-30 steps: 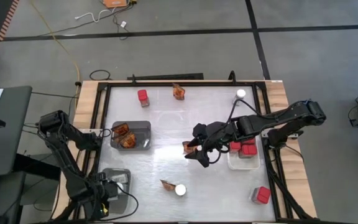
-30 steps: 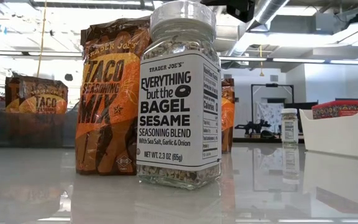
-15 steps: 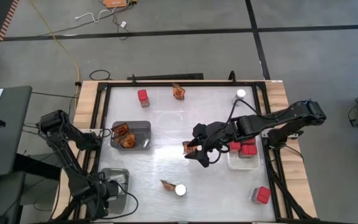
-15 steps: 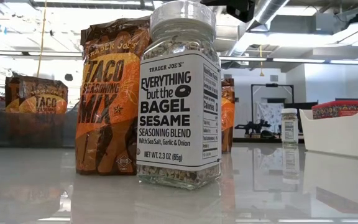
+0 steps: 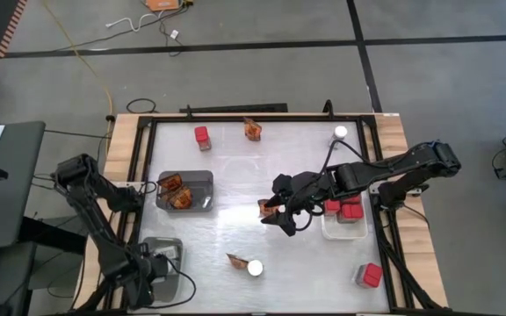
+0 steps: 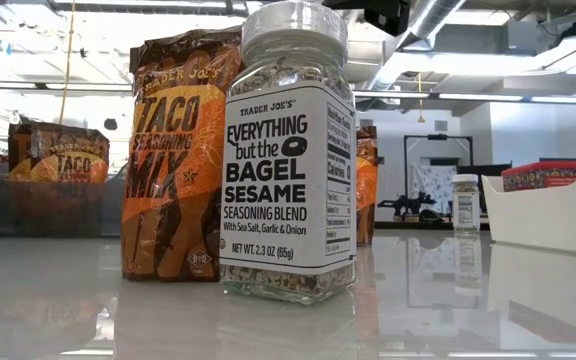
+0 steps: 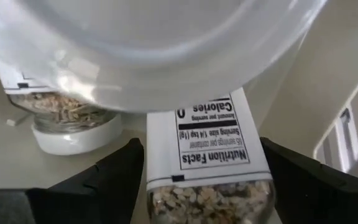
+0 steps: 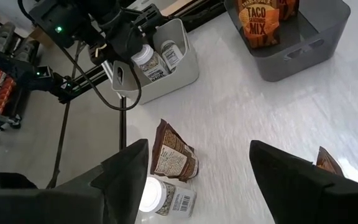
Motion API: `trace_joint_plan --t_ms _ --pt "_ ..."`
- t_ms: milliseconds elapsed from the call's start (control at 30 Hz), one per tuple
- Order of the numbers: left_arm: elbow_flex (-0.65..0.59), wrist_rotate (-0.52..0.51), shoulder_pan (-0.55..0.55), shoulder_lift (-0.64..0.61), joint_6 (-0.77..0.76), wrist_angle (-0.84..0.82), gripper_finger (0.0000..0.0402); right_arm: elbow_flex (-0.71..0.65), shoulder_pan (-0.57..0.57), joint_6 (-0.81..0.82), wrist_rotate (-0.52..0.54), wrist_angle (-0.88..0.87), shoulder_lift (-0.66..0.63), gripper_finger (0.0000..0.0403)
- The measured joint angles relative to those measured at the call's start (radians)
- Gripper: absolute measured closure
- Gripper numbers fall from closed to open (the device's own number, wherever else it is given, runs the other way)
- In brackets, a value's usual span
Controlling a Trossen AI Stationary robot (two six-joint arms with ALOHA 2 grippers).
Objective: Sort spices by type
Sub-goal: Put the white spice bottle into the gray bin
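**Spotter:** Your right gripper (image 5: 278,219) hangs over the middle of the table with its fingers spread wide and nothing between them.

**Caller:** And the nearest spice?

**Spotter:** A lone packet (image 5: 264,209) stands just beside it, outside one finger and not clasped. Farther out ahead of those fingers there's a second packet (image 8: 174,152), with a white-lidded jar (image 8: 163,196) right next to it.

**Caller:** What about your left side?

**Spotter:** Your left gripper (image 5: 152,266) is down at the pale tray (image 8: 188,68). Its fingers are open on either side of a labelled jar (image 7: 209,155), no longer pinching it. Another jar (image 7: 73,121) sits just beside that one.

**Caller:** And the rest of the spices?

**Spotter:** Well off from your right gripper, toward the left arm, the grey tray (image 5: 205,180) holds taco packets (image 5: 176,195). Close behind that gripper, by its own arm, red boxes (image 5: 345,209) sit in a white tray (image 5: 341,233). Loose along the far edge are a red box (image 5: 202,135), a far packet (image 5: 252,130) and a far jar (image 5: 341,132). A corner red box (image 5: 371,275) sits on its own, well apart from both grippers.
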Motion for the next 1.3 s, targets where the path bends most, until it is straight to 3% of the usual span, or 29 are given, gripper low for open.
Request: trace_joint_plan --t_ms 333,767,1300 --pt "0.0 -0.028 0.021 -0.073 -0.057 0.007 0.0105 0.0 0.0 0.0 0.0 -0.001 0.0 0.0097" --pt "0.0 -0.086 0.021 -0.072 -0.172 0.009 0.0106 0.0 0.002 0.0 0.0 -0.001 0.0 0.0097" --pt "0.0 -0.022 0.014 -0.072 -0.171 -0.011 0.0107 0.0 0.002 -0.015 0.0 -0.001 0.0 0.0097"
